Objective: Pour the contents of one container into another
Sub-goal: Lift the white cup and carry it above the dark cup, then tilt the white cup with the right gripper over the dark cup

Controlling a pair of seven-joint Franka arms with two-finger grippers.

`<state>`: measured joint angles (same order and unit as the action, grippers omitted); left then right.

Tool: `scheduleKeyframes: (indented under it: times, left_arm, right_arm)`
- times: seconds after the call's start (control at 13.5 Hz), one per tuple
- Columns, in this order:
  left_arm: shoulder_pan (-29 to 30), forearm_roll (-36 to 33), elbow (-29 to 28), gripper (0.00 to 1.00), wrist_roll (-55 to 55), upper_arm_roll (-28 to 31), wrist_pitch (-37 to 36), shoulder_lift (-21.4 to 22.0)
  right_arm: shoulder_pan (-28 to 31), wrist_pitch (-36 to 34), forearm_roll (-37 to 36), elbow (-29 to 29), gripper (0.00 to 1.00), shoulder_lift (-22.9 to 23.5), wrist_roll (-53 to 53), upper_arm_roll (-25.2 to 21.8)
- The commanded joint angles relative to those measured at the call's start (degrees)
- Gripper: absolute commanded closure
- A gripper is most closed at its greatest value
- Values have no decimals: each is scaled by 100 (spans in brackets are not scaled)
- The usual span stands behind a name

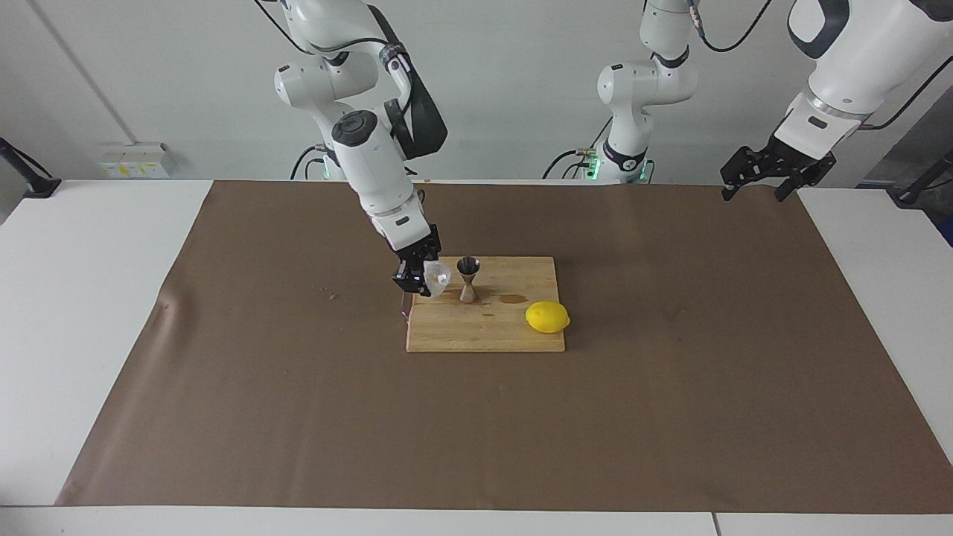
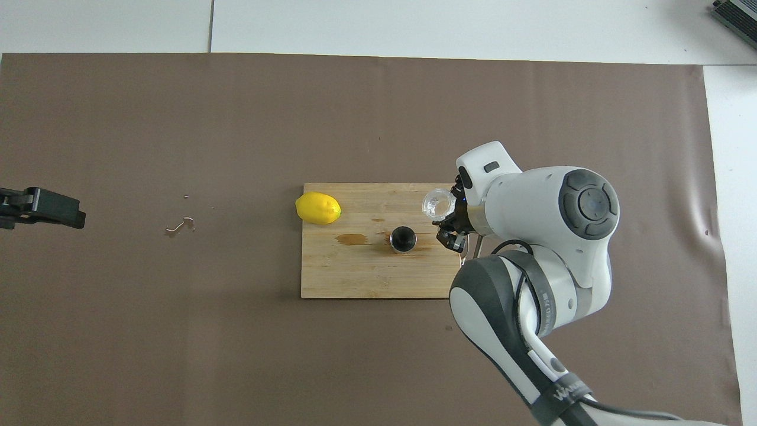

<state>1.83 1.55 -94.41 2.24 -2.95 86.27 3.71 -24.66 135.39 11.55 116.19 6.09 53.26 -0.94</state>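
Fingers of the right gripper (image 1: 421,277) were clamped on the clear cup (image 1: 435,276), which was held roughly upright above the wooden cutting board (image 1: 484,327), its mouth facing up. In the overhead view the cup (image 2: 439,202) showed as a pale ring at the board's (image 2: 355,272) edge toward the right arm's end of the table, with the right gripper (image 2: 452,222) just beside it. Whether anything was leaving the cup could not be made out from either camera. The jigger (image 2: 403,239) stood upright on the board, its dark open top facing up, just beside the cup but apparently not touching it. A small brown wet patch (image 1: 512,299) marked the wood next to the jigger, toward the left arm's end. A yellow lemon (image 1: 547,317) lay at the board's corner, farther from the robots than the jigger and toward the left arm's end; from above the lemon (image 2: 318,208) overlapped the board's edge. A brown paper sheet (image 1: 670,417) covered the table beneath the board, with a small stain (image 2: 180,226) on it toward the left arm's end. The left gripper (image 1: 753,190) waited high over the paper's edge at its own end of the table, its fingers spread apart and holding nothing.
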Motion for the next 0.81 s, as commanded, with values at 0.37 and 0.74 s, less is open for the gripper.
scheduleKeyframes:
  times: [0.37,0.74]
  left_arm:
    - [-52,-59,-69,0,13,5,74,24]
    - [-52,-68,-60,0,4,5,101,7]
  right_arm:
    - [-346,23,-1487,-220,95,94,-914,15]
    - [-538,-47,-2156,-194,95,59,-932,15]
